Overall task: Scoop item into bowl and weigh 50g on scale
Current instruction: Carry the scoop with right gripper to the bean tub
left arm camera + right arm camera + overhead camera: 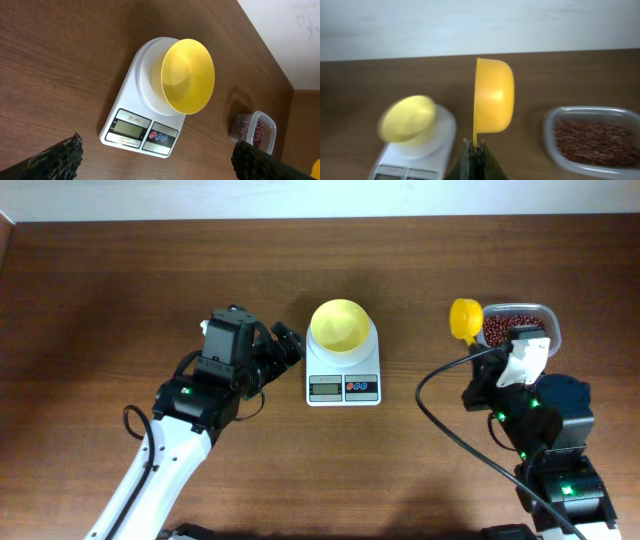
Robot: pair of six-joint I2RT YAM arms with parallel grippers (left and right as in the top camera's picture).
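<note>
The pale-yellow bowl (338,325) (187,75) (409,119) stands on the white scale (343,385) (127,130) (415,160), and no beans show inside it. The dark red-brown beans (510,321) (592,140) fill a clear container (550,315) (257,131) at the back right. My left gripper (285,350) (157,167) is open just left of the scale, with nothing between its fingers. My right gripper (484,358) (476,147) is shut on the handle of a yellow scoop (466,318) (492,95). The scoop hangs between the scale and the container, turned on its side.
The brown wooden table's far edge meets a pale wall (470,25) behind the scale and the container. A black cable (440,415) loops over the table in front of the right arm.
</note>
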